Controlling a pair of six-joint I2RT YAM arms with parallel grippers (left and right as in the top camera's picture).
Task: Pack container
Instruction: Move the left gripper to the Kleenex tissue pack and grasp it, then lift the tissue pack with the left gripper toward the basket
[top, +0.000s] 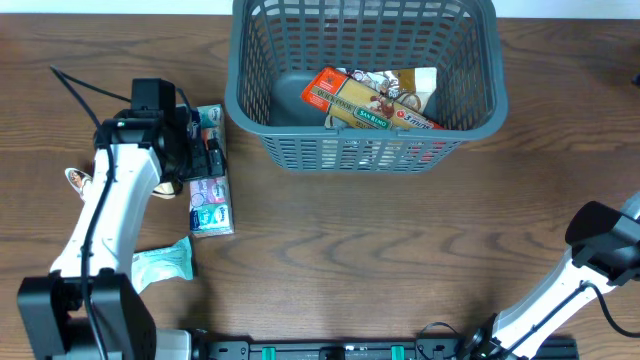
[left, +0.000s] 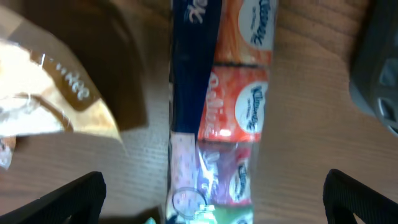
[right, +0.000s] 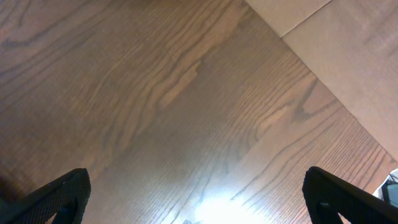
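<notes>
- container (top: 300, 150) — dark grey slotted basket, far-centre of the counter (top: 400, 260), close beside the left tool, well apart from the right one.
- Inside it: an orange-and-yellow packet (top: 372, 102) lies slantwise across the middle, with a pale packet (top: 422, 82) touching it behind. The left part of the floor is bare.
- tissue multipack (top: 211, 190) — long and soft-wrapped, flat on the counter left of the container, near its front-left corner.
- left tool (left: 214, 200) hangs over the multipack with jaws wide apart, one finger on each side, gripping nothing.
- brown packet (left: 59, 93) sits just beside the multipack on one finger's side. A mint-green packet (top: 165, 262) lies nearer the front edge.
- right tool (right: 202, 200) has its jaws apart and empty over bare counter on the right side.
- Risk: the descending finger may land on the brown packet and shove or pinch it, since the two packs lie so close.
- Risk: gripped across the middle, the long multipack will likely sag, and a drooping end could catch the container's rim.
- Risk: a drop on the right side would land on the packets already inside, so the bare left floor looks safer.
</notes>
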